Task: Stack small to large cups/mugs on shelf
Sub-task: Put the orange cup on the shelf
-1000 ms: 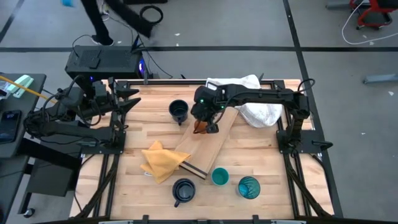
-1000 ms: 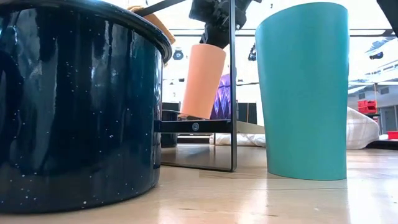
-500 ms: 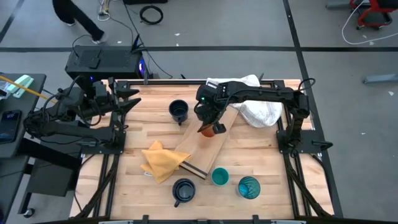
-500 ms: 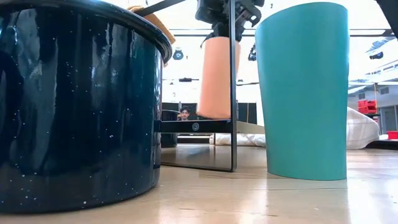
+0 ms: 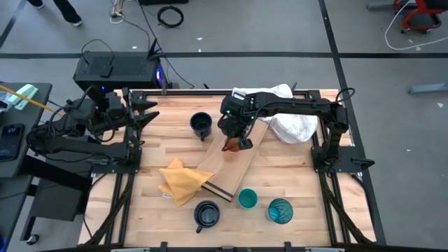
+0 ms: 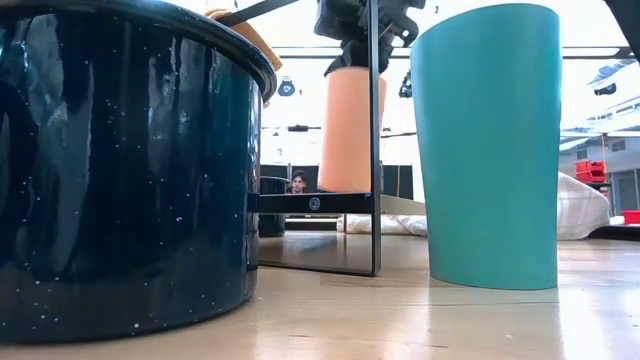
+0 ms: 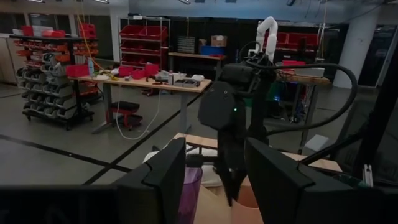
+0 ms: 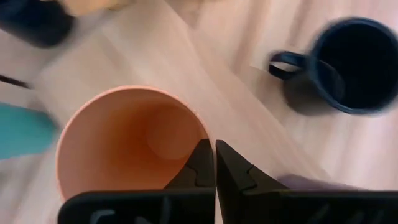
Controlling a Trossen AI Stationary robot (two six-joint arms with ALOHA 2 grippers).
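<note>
Orange against pale wood, the small cup (image 8: 134, 146) hung upright from the right gripper (image 8: 215, 167), whose two fingers were clamped together on its rim, one inside the mouth and one outside. Directly beneath the gripper lay the shelf (image 5: 241, 155), a long light plank slanting across the table; in the low view the cup's base (image 6: 350, 130) stood level with the plank's upper edge, though whether it touched could not be told. Just beside the gripper, off the plank's edge, sat one navy mug (image 8: 354, 65) with its handle turned toward the cup. At the plank's far lower end from the gripper were a yellow cloth (image 5: 180, 180), the second navy mug (image 5: 206, 215), the small teal cup (image 5: 247, 199) and the teal patterned tumbler (image 5: 281, 210). A purple tumbler (image 7: 188, 193) showed close to the gripper in the left wrist view. Behind the right arm lay a white towel (image 5: 288, 122). Well apart, at the table's left edge, the left gripper (image 7: 214, 177) waited with its fingers spread and nothing between them.
</note>
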